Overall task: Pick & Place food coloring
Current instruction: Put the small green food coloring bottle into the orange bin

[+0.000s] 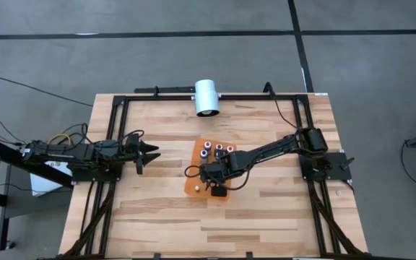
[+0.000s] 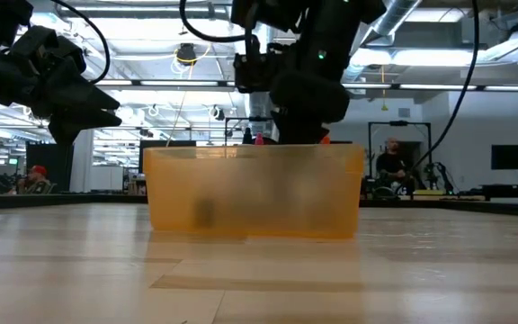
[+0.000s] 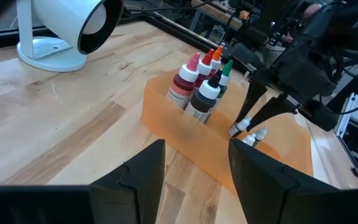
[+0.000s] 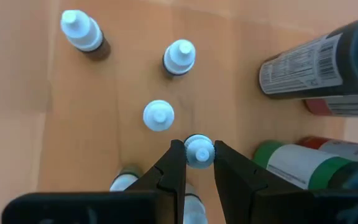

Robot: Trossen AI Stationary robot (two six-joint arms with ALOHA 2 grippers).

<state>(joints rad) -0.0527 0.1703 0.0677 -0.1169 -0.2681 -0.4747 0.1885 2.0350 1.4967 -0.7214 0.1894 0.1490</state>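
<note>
The food coloring is a set of small bottles standing in a shallow translucent orange bin [image 1: 202, 173] [image 2: 254, 191] [image 3: 185, 140] at the table's middle. Taller bottles with red, orange, white and green tops [image 3: 202, 84] [image 1: 214, 149] cluster at its far end. Small white-capped ones [image 4: 159, 116] stand at its near end. My right gripper [image 1: 216, 183] [image 4: 198, 163] reaches into the near end from above and is shut on one small bottle [image 4: 198, 151]. My left gripper [image 1: 150, 153] [image 3: 197, 177] hovers open to the bin's left, holding nothing. My right gripper pinches one small bottle by its white cap [image 4: 198, 149] [image 3: 241, 126] between its two fingertips, coming from above and pointing down. The bottle stands upright below the fingers, inside the bin beside another small bottle [image 3: 260, 133]. Whether its base is off the bin floor, I cannot tell.
A big white cylinder [image 1: 206, 97] [image 3: 67, 31] lies on a stand at the table's far edge. Dark frame rails [image 1: 114, 137] run around the tabletop. Bare wood lies near and left of the bin. People [image 2: 390, 166] sit in the room beyond.
</note>
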